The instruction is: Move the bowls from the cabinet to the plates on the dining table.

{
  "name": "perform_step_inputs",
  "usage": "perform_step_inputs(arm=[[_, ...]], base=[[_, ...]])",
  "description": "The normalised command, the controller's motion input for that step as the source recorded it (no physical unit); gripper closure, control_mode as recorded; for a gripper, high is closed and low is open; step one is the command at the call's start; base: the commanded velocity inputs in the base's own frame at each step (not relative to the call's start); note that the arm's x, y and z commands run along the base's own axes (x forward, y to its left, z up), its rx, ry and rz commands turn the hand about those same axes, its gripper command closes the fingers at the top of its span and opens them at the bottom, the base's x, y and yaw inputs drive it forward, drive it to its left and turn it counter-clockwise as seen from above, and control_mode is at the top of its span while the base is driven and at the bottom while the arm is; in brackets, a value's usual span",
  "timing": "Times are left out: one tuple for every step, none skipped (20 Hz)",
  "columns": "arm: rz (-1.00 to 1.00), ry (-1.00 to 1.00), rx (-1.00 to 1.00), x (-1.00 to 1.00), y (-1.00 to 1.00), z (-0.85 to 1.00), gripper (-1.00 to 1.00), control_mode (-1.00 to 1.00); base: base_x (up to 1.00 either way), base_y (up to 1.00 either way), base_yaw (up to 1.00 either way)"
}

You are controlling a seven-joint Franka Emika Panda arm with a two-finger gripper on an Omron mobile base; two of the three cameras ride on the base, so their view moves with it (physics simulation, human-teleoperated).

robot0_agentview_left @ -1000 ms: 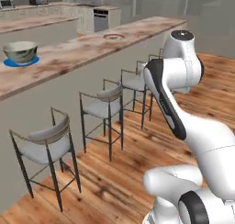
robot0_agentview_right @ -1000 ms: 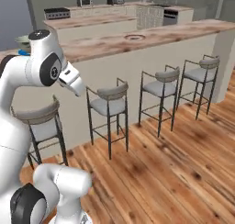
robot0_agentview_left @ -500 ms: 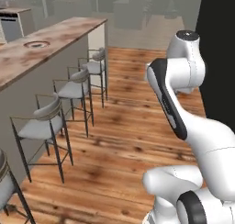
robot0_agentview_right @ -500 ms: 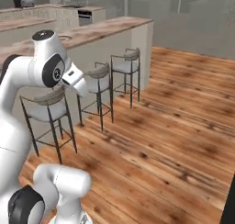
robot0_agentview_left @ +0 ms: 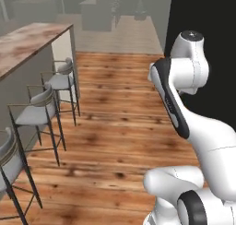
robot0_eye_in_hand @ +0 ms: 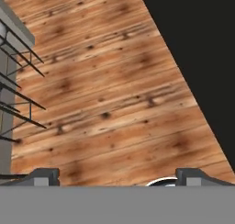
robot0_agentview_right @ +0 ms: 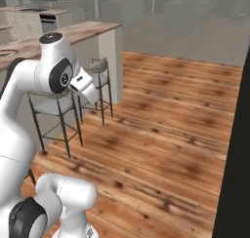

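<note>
The dining table (robot0_agentview_left: 32, 42), its marble tabletop bare at this end, stands along the wood floor (robot0_agentview_left: 115, 132) with bar stools (robot0_agentview_left: 44, 111) tucked beside it. The pincer (robot0_eye_in_hand: 117, 176) hangs wide and empty over the floor, apart from the table.

Left base view: from behind arm's left, facing fwd/down over wood floor (robot0_agentview_left: 115, 127), dining table (robot0_agentview_left: 27, 44) at left. Right base view: same floor, table, stools (robot0_agentview_right: 95, 81), from opposite side. Hand view: close, looking down at floor.
</note>
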Motion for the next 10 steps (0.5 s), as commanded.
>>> perform_step_inputs(arm=[[0.00,0.00,0.00,0.00,0.00,0.00,-1.00,1.00],[0.00,0.00,0.00,0.00,0.00,0.00,-1.00,1.00],[0.00,0.00,0.00,0.00,0.00,0.00,-1.00,1.00],[0.00,0.00,0.00,0.00,0.00,0.00,-1.00,1.00],[0.00,0.00,0.00,0.00,0.00,0.00,-1.00,1.00],[0.00,0.00,0.00,0.00,0.00,0.00,-1.00,1.00],[0.00,0.00,0.00,0.00,0.00,0.00,-1.00,1.00],[0.00,0.00,0.00,0.00,0.00,0.00,-1.00,1.00],[0.00,0.00,0.00,0.00,0.00,0.00,-1.00,1.00],[0.00,0.00,0.00,0.00,0.00,0.00,-1.00,1.00]], base=[[1.00,-0.19,-0.25],[1.00,-0.21,-0.25],[1.00,-0.21,-0.24],[1.00,-0.17,-0.21],[1.00,-0.14,-0.19],[1.00,-0.11,-0.18],[1.00,-0.09,-0.16],[1.00,-0.09,-0.16],[1.00,-0.08,-0.15],[1.00,-0.08,-0.13]])
